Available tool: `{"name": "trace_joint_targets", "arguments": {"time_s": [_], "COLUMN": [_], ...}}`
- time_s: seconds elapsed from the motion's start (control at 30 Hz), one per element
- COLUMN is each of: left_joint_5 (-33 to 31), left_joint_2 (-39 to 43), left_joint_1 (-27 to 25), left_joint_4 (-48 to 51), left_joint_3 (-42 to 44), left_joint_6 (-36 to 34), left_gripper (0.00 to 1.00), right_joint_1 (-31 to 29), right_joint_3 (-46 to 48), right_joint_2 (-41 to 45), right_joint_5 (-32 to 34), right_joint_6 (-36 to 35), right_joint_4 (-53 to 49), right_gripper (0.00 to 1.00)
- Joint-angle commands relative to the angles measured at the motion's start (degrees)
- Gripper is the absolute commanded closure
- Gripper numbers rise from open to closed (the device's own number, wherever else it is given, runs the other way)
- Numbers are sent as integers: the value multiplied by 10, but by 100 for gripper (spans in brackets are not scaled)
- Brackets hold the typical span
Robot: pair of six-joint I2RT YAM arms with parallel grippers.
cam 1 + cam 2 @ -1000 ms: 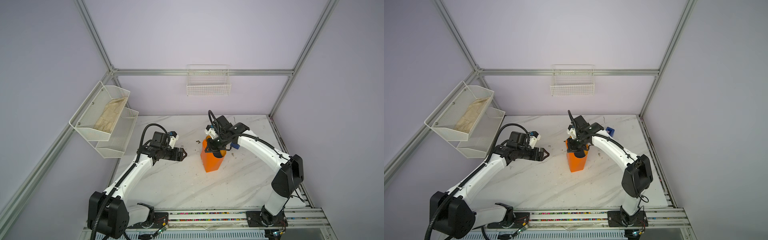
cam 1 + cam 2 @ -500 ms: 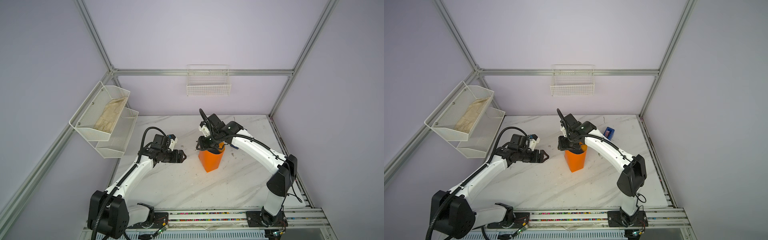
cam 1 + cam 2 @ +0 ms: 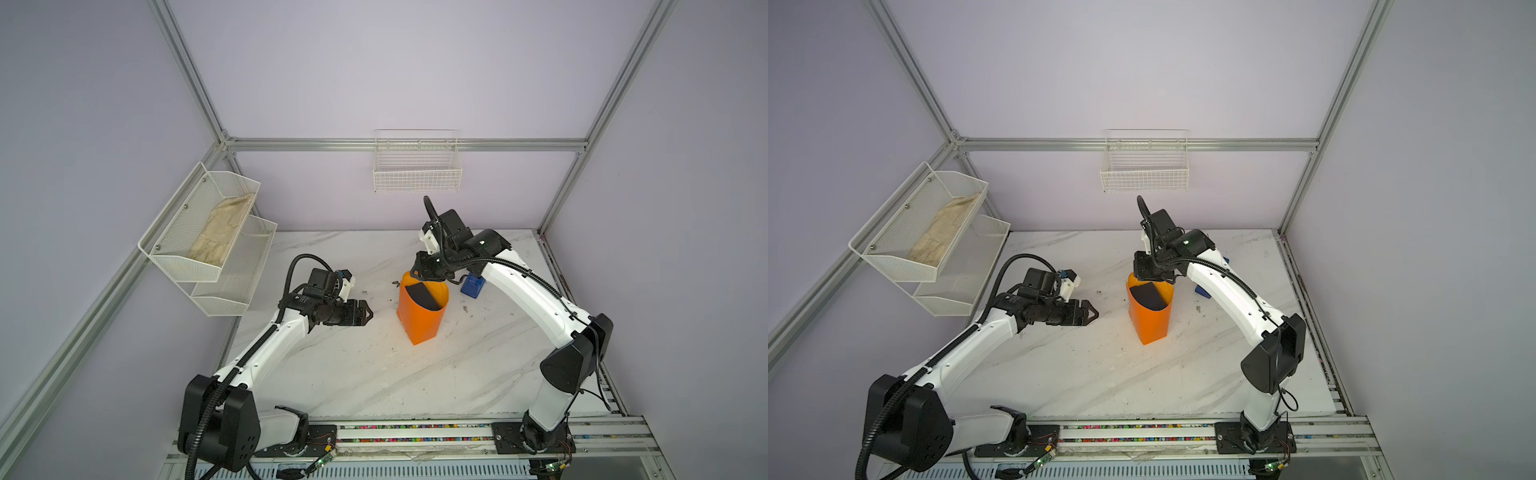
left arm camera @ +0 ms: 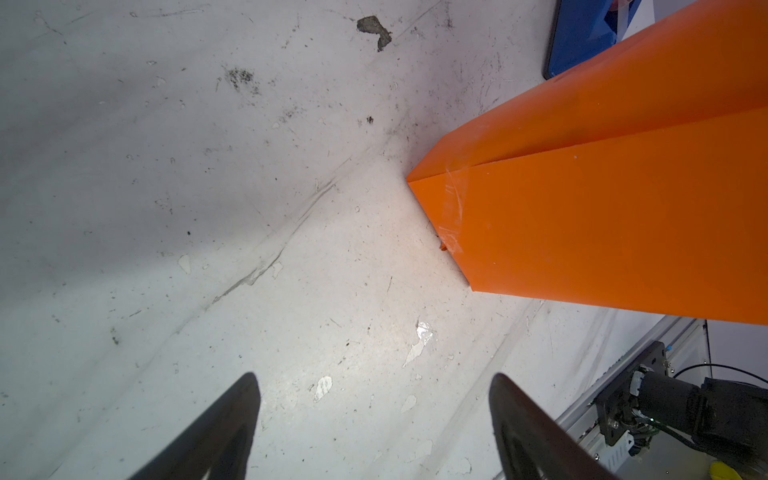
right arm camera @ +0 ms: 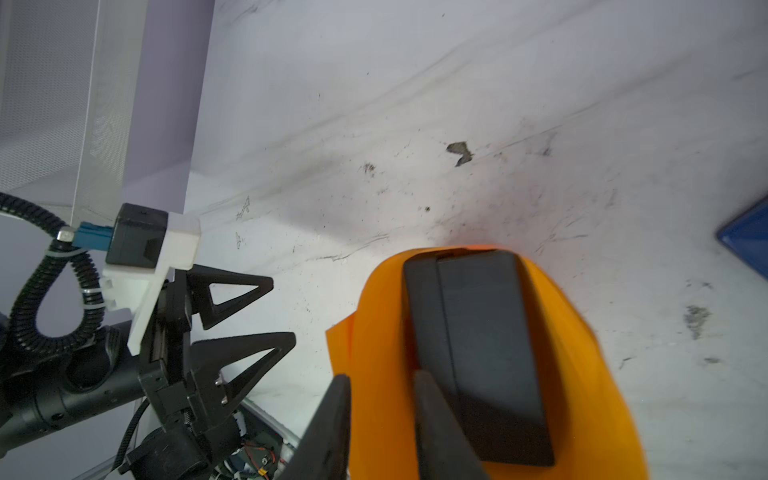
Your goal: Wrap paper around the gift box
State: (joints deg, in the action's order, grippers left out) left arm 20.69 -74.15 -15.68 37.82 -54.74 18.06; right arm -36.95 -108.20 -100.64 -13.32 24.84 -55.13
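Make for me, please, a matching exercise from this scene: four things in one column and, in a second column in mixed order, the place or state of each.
Column one
1. gift box
2. beige cloth
3. blue tape dispenser
4. left pincer

Column two
a. in the upper wire basket on the wall
b. on the table, beside the right arm
c. standing inside the orange paper
d. open, apart from the paper

Pairs: 1-c, 2-a, 3-b, 4-d

the paper (image 3: pixel 417 326) is orange, the gift box (image 3: pixel 424 295) near-black, the table (image 3: pixel 353 374) white with grey veins.
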Motion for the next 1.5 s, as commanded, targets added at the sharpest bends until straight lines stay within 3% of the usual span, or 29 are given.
{"name": "trace_joint_targets", "arguments": {"time_s": [0.0, 0.17, 0.67, 0.87, 1.1, 1.3, 1.47], "left_joint_5": [-2, -1, -4, 1, 8, 43, 79], "left_joint_2": [8, 4, 7, 5, -30, -148, -260], "left_joint_1": [3, 3, 4, 4, 4, 5, 5], "left_joint_4": [-15, -16, -15, -16, -37, -53, -48], "left_joint_3": [-5, -6, 2, -1, -48, -155, -264], "left_joint_6": [12, 14, 15, 11, -6, -27, -49], "left_gripper": [15, 15, 16, 16, 16, 25, 46], "right_joint_1": [0, -8, -28, -27, -22, 25, 53], "right_joint_3": [25, 52, 184, 161, 31, 115, 262], "right_joint_2": [0, -29, -105, -111, -57, 69, 159], "right_joint_5": [-7, -16, 60, 58, 80, 113, 127], "right_joint_6": [-15, -31, -53, -49, -4, 42, 67], "right_joint_4": [-19, -1, 16, 7, -19, -18, -5], "right_gripper": [85, 94, 100, 100, 95, 93, 89]}}
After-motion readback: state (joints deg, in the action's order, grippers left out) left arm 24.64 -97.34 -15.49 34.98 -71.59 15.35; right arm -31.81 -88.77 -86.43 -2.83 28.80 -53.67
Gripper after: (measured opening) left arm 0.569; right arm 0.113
